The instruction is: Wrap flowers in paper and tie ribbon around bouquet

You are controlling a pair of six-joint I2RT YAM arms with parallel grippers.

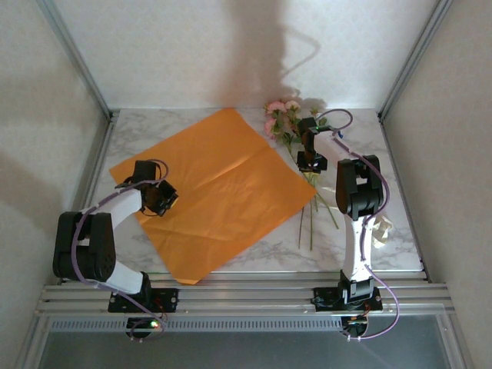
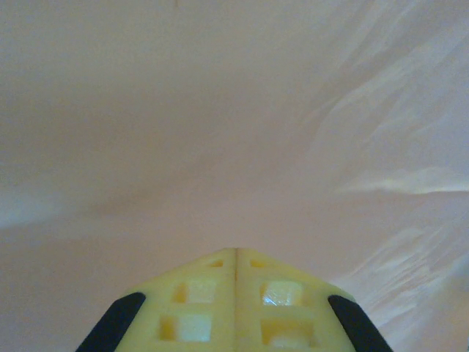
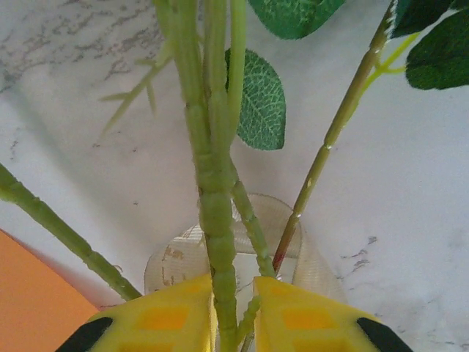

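Note:
The orange paper (image 1: 223, 184) lies spread flat on the marble table (image 1: 369, 146); a corner of the paper (image 3: 29, 308) shows in the right wrist view. The flowers (image 1: 283, 115) lie beside its right edge, pink blooms at the back and stems running toward me. My right gripper (image 1: 310, 163) is closing on the green stems (image 3: 212, 169), which pass between its yellow fingers (image 3: 168, 315). A sheer loop of ribbon (image 3: 172, 257) lies under the stems. My left gripper (image 1: 164, 201) rests over the paper's left edge, its jaws pressed together (image 2: 235, 253) with nothing visible between them.
More cream ribbon (image 1: 382, 231) lies on the table to the right of the right arm. White walls with metal frame posts (image 1: 77, 58) enclose the table on three sides. A metal rail (image 1: 246, 292) runs along the near edge.

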